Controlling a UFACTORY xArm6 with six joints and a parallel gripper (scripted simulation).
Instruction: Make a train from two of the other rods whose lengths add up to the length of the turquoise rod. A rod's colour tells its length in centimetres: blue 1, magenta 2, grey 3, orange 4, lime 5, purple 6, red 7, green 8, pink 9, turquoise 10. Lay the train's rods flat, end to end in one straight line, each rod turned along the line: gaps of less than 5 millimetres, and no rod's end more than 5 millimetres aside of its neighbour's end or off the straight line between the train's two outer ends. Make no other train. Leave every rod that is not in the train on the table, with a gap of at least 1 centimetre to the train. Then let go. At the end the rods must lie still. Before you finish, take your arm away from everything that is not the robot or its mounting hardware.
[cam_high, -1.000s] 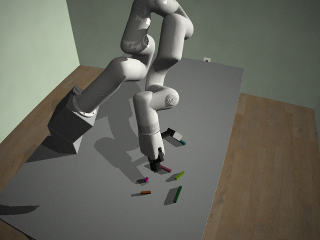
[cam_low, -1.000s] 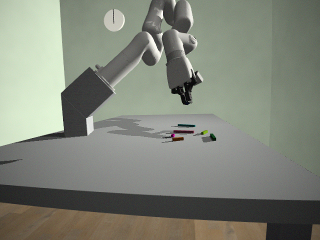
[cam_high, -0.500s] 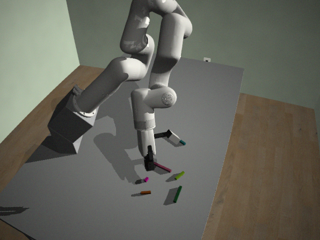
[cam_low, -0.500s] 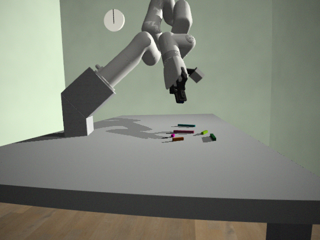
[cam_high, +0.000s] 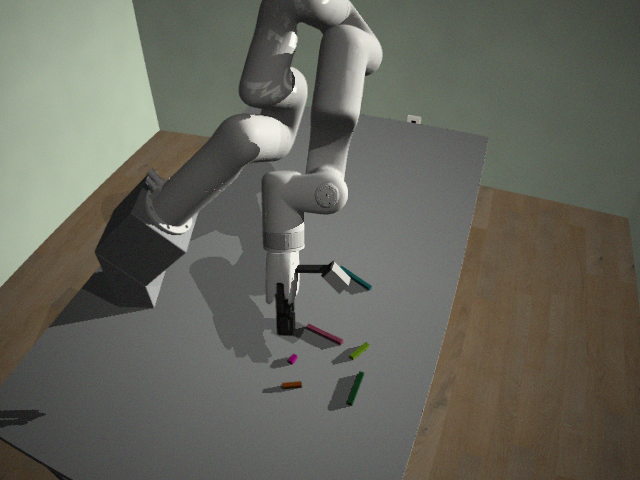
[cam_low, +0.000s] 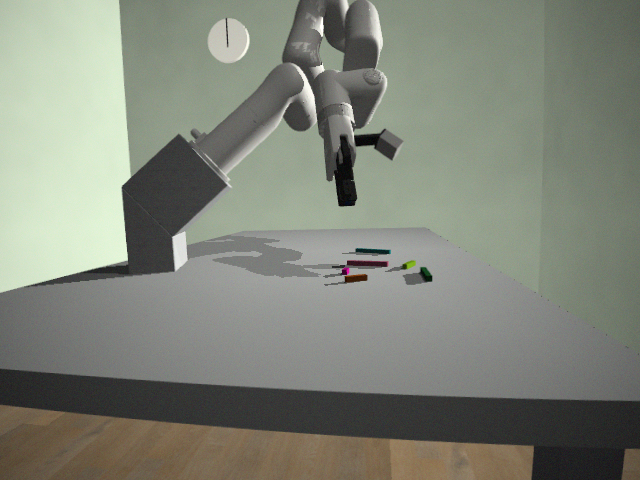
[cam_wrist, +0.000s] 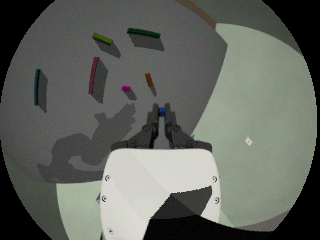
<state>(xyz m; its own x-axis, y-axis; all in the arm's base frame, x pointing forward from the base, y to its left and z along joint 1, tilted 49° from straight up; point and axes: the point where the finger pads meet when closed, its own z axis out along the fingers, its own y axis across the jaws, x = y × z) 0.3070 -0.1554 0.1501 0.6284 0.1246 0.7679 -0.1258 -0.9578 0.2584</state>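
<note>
Gripper (cam_high: 285, 326) (cam_low: 346, 196) (cam_wrist: 161, 110) narrowed on blue rod (cam_low: 349, 203) (cam_wrist: 162, 112), raised above table; pink rod (cam_high: 324, 334) (cam_low: 367, 263) (cam_wrist: 93, 76) seen up-left in wrist view, long axis steeply upright there.

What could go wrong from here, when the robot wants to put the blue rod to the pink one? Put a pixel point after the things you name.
The blue rod (cam_low: 348, 203) (cam_wrist: 162, 111) is very short and mostly hidden between the fingertips, so it may be released crooked or pulled aside as the gripper (cam_high: 285, 333) (cam_low: 346, 203) (cam_wrist: 161, 110) opens. The fingers might also push the pink rod (cam_high: 324, 334) (cam_low: 367, 263) (cam_wrist: 93, 75) out of line, or bump the magenta rod (cam_high: 292, 358) (cam_low: 345, 270) (cam_wrist: 126, 88) lying nearby.
</note>
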